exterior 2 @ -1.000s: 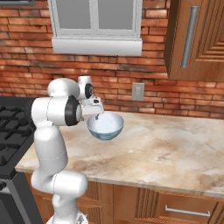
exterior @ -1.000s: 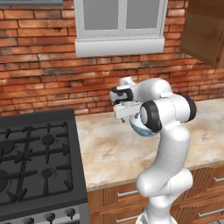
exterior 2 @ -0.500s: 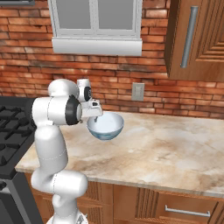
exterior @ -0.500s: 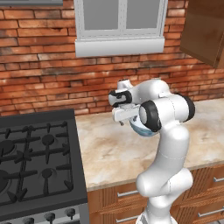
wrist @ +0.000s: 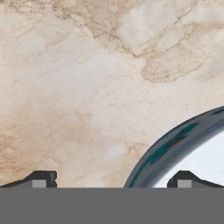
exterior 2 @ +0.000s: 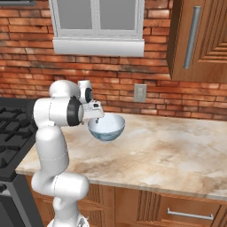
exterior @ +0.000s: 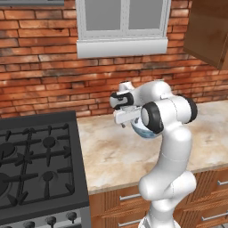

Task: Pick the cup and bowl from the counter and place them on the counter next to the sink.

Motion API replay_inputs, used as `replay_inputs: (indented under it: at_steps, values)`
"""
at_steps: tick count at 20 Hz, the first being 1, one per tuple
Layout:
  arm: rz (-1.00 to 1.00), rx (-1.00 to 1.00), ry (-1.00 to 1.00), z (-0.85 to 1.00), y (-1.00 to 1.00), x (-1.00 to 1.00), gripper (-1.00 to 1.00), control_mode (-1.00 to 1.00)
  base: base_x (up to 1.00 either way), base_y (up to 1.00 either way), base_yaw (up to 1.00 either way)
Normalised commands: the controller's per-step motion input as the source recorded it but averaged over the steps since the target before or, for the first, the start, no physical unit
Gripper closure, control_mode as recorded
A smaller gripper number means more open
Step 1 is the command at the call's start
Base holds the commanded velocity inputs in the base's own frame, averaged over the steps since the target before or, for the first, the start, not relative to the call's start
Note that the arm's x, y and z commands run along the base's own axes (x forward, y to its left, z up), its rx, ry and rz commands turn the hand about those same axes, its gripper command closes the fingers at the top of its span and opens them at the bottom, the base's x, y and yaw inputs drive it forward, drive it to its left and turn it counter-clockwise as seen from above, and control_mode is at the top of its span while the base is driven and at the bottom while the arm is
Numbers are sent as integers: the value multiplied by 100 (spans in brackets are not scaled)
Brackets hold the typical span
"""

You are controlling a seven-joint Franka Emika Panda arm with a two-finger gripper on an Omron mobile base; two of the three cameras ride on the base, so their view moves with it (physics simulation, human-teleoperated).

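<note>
The bowl [exterior 2: 106, 127], white inside and light blue outside, stands on the marbled counter [exterior 2: 177, 155] near the brick wall. In the left base view the arm hides most of the bowl [exterior: 139, 130]. My gripper [exterior 2: 94, 119] hangs open just above the bowl's left rim, pointing down. In the hand view the gripper [wrist: 112, 181] straddles the dark-blue rim of the bowl [wrist: 175, 144]. One fingertip [wrist: 183, 179] is over the white inside and the other is over bare counter [wrist: 87, 87]. Nothing is held. The cup and the sink are out of view.
A black stove [exterior: 35, 164] with burner grates adjoins the counter on the left. Behind the counter is a brick wall with a window [exterior 2: 98, 22] and a socket [exterior 2: 140, 93]. A wooden wall cabinet [exterior 2: 199, 40] hangs at the upper right. Bare counter stretches right of the bowl.
The hand has sunk a little towards the bowl's rim. The jaws have stayed open and the bowl has not moved.
</note>
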Motion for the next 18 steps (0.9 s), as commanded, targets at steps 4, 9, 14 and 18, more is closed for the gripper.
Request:
replay_inputs:
  at_steps: [4,9,14,18]
  values:
    - [0,2,-2,-2,0,-27,-100,-100,0,0,0]
    - [0,3,-5,0,-1,-58,-100,-100,0,0,0]
    - [-2,3,0,0,-4,-6,100,-100,0,0,0]
    - [0,2,0,0,0,-8,100,-100,0,0,0]
